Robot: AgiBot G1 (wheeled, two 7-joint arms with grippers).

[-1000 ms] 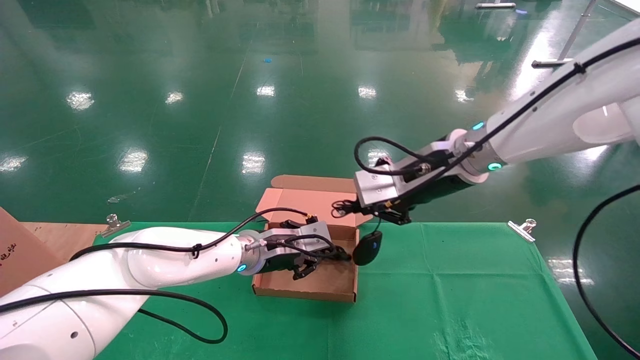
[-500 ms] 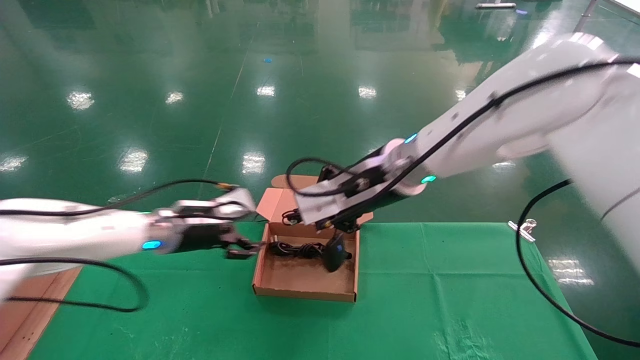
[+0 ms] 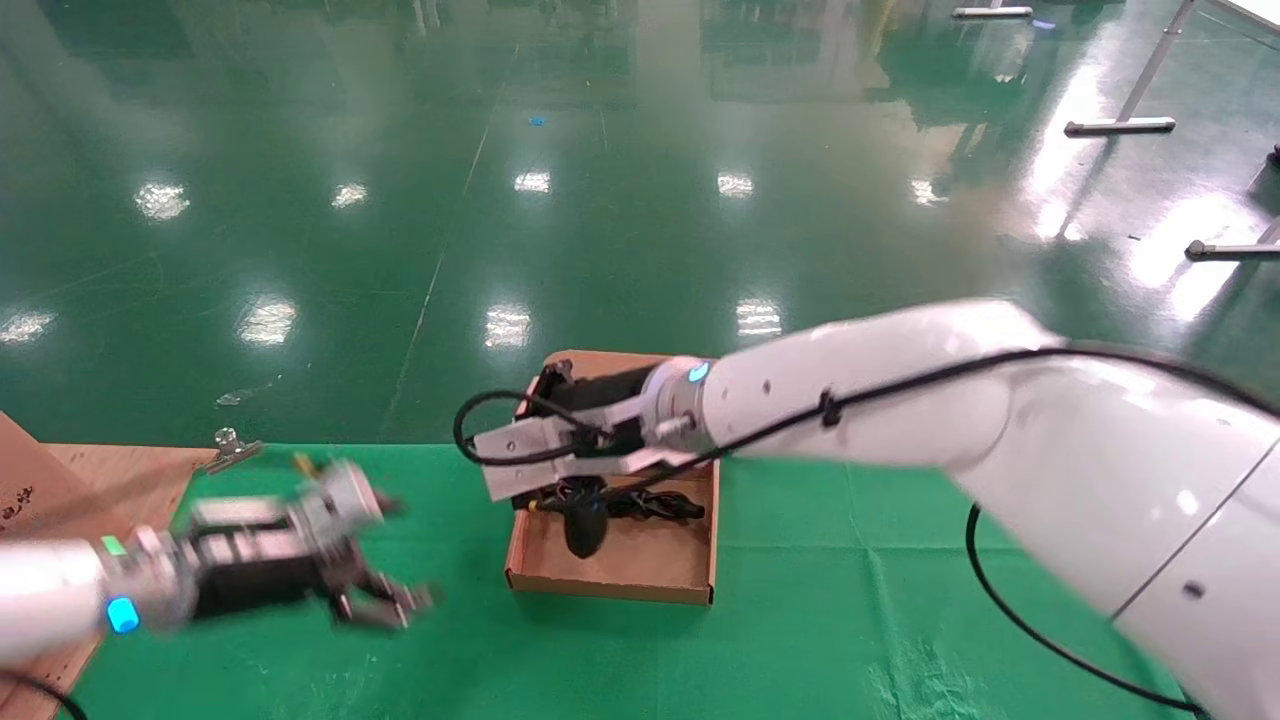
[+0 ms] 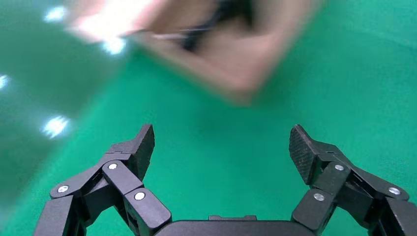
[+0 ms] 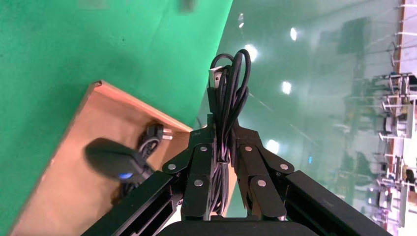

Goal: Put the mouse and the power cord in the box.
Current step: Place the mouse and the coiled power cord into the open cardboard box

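Observation:
The brown box (image 3: pixel 620 570) lies open on the green cloth. Inside, along its far wall, rests the power cord (image 3: pixel 655 505), and its plug end (image 5: pixel 153 138) shows in the right wrist view. My right gripper (image 5: pixel 222 132) is shut on the coiled thin cable of the mouse. The black mouse (image 3: pixel 585 530) dangles below it inside the box outline (image 5: pixel 54 196); I cannot tell whether it touches the floor. My left gripper (image 3: pixel 385 602) hangs open over bare cloth left of the box, with nothing between its fingers (image 4: pixel 142 147).
The box lid (image 3: pixel 600 362) stands open beyond the table's far edge. A metal clamp (image 3: pixel 232 447) holds the cloth at the far left corner, beside a wooden board (image 3: pixel 110 475). My right arm (image 3: pixel 900 390) spans the table's right half.
My left gripper let go of the power cord in the box and drew back left and toward me. The right arm swung left, bringing the hanging mouse from beside the box to inside it.

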